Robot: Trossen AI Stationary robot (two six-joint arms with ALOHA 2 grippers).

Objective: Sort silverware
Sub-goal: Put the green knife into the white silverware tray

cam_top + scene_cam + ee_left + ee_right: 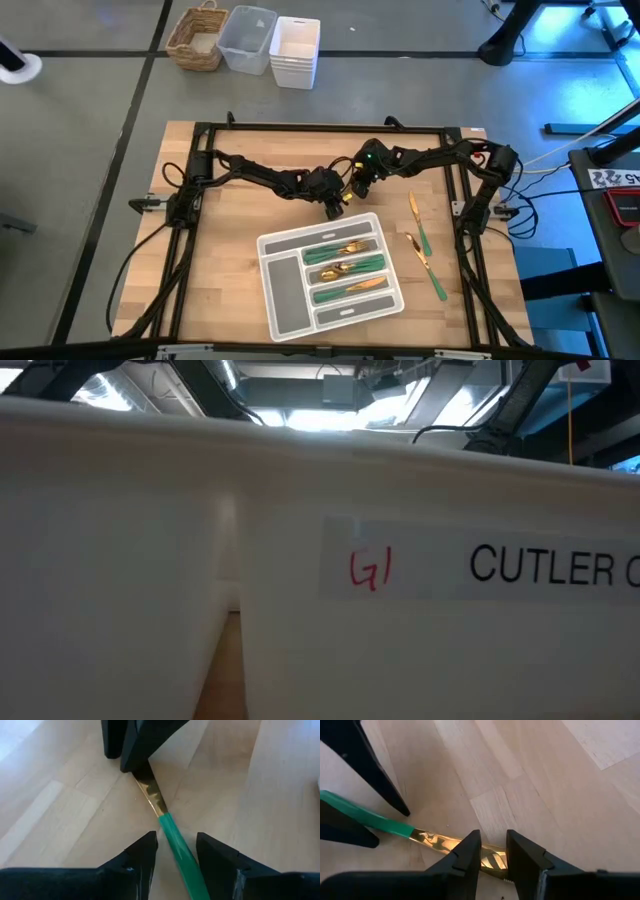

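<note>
One piece of silverware with a gold head and a green handle (176, 842) lies between my two grippers, just beyond the far edge of the grey tray (282, 292). My right gripper (493, 852) is open around its gold head. My left gripper (176, 847) is open, with a finger on either side of the green handle, near the table's middle (335, 207). Several pieces of silverware (345, 268) lie in the tray's compartments. Two more pieces (418, 222) (428, 268) lie flat on the wood to the tray's right. In the low view the tray's pale wall (300, 610) hides most of the view. My right gripper has the piece's gold head (492, 861) between its two open fingers. The fingers lie across the piece and come down at a slant from the table's right. The piece sits low and nearly level over the wood; I cannot tell whether it rests on it.
A wicker basket (197, 38), a clear bin (247, 38) and a white bin (296, 50) stand on the floor beyond the table's far edge. Black frame rails (320, 128) run along the table's sides. Bare wood (215, 210) lies to the left of the tray.
</note>
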